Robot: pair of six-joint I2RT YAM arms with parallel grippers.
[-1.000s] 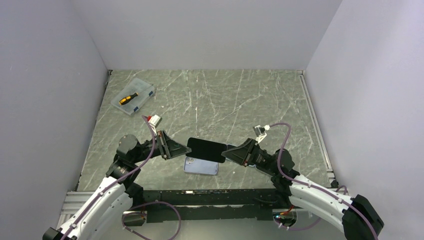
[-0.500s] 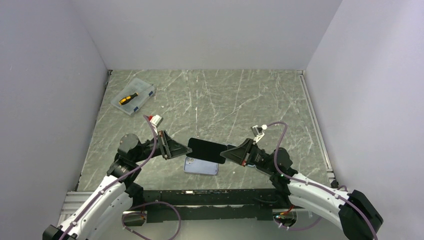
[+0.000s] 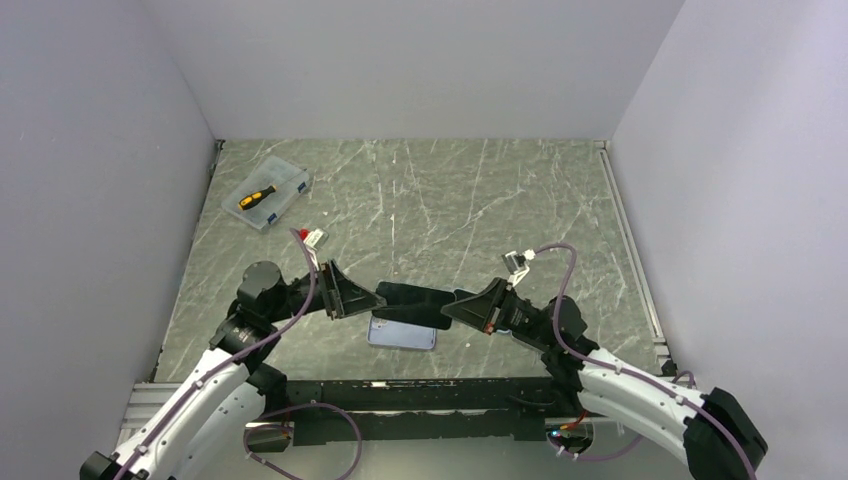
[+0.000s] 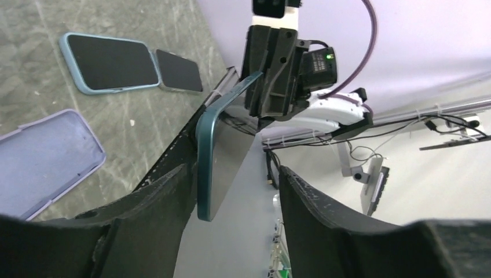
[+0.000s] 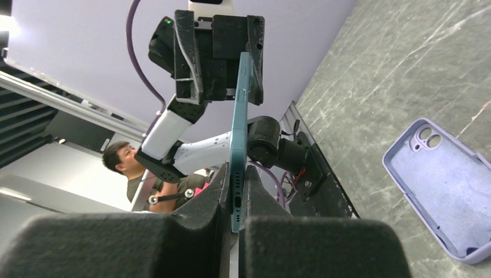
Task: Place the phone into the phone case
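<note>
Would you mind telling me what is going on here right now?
The two arms have the phone between them, up off the table. The right gripper is shut on one end of it, while the left gripper is open around the other end, so only the right one grips it. The purple case lies empty on the table just below.

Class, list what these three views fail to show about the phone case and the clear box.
- Phone case: in the top view, its far part is hidden under the phone. The left wrist view cuts it off at the left edge, and the right wrist view at the right edge.
- Clear box: in the top view it is too small to tell any contents beyond the screwdriver.
</note>
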